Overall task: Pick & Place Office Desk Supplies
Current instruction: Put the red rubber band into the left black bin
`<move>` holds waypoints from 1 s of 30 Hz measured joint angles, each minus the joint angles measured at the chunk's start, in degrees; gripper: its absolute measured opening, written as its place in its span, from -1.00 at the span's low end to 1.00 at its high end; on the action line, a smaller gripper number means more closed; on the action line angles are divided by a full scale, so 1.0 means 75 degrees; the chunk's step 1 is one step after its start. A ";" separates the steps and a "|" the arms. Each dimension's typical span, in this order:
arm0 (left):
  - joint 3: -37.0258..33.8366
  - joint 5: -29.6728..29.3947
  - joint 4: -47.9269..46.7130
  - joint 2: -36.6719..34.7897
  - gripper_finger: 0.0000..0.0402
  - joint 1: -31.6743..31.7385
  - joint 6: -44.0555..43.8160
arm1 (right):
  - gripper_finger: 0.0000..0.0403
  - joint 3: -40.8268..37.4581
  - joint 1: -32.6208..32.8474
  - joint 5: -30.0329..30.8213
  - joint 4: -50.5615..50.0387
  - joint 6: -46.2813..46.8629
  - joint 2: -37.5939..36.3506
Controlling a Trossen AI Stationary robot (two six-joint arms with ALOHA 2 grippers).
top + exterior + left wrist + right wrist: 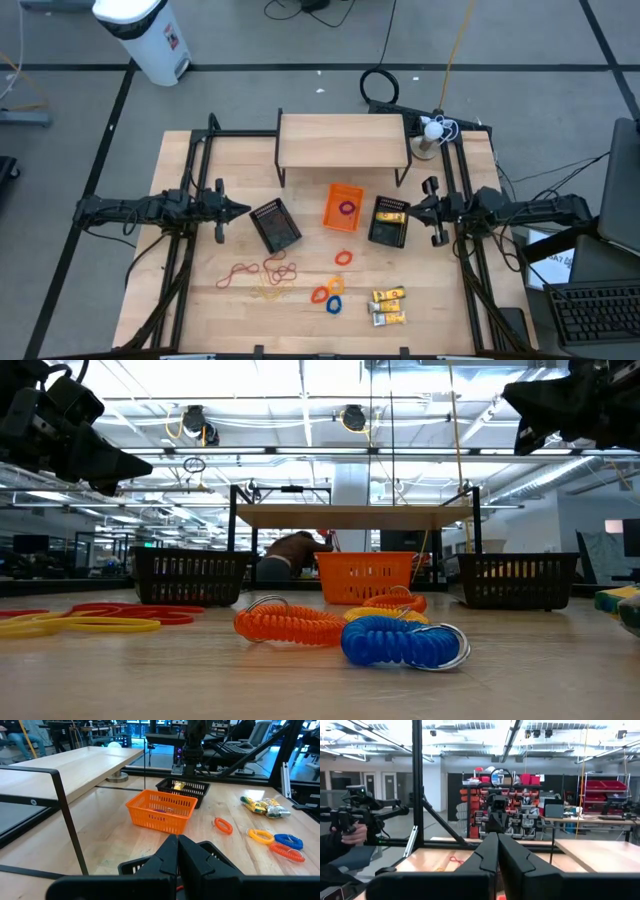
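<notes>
**Spotter:** Where are the supplies sitting?

**Operator:** Most lie loose on the front half of my wooden table. I've got thin red rubber bands front-left, with some thin yellow bands just beside them. Right of those sits a cluster of coiled plastic rings, orange, yellow and blue, touching one another. One more orange coiled ring lies apart, nearer the bins. The small yellow-and-white packets are front-right. A purple ring is inside the orange plastic bin, and a yellow packet lies in the right black mesh bin.

**Spotter:** And the grippers?

**Operator:** My left gripper is clenched tight, fingers pressed together, nothing in it. It hangs above the table just left of the tilted left black mesh bin, the arm stretched level from the left edge. My right gripper is closed on nothing too, hovering at the right bin's right edge, pointing left, its arm reaching in level from the right side.

**Spotter:** Any readable writing?

**Operator:** None I can make out.
</notes>
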 joint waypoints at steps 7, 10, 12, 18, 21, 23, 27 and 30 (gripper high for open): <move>0.0000 0.0000 0.0000 0.0003 -0.95 0.0000 0.0032 | -1.00 -0.0042 0.0003 0.0615 -0.0471 0.0061 0.0040; 0.0000 -0.0005 0.0000 0.0000 -0.95 0.0000 0.0050 | -0.99 -0.0045 0.0005 0.0625 -0.0614 0.0047 0.0171; 0.0000 -0.0006 0.0000 0.0000 -0.95 0.0001 0.0047 | -0.99 -0.0046 0.0006 0.0698 -0.0666 0.0042 0.0311; 0.0000 -0.0003 0.0000 0.0003 -0.95 0.0001 -0.0051 | -0.99 -0.0054 0.0006 0.1353 -0.0716 0.0104 0.0652; 0.0000 -0.0009 0.0000 0.0003 -0.95 0.0003 0.0035 | -0.99 -0.0059 0.0006 0.1363 -0.0713 0.0114 0.0720; 0.0033 -0.0170 -0.0067 0.0003 -0.95 0.0000 -0.0117 | -1.00 -0.0059 0.0006 0.1361 -0.0713 0.0130 0.0746; 0.0782 -0.0390 -0.0820 0.0189 -0.95 -0.0016 -0.0656 | -0.99 -0.0059 0.0006 0.1365 -0.0713 0.0170 0.0748; 0.1763 -0.0447 -0.1660 0.0682 -0.95 -0.0118 -0.1152 | -0.99 -0.0065 0.0006 0.1365 -0.0710 0.0170 0.0748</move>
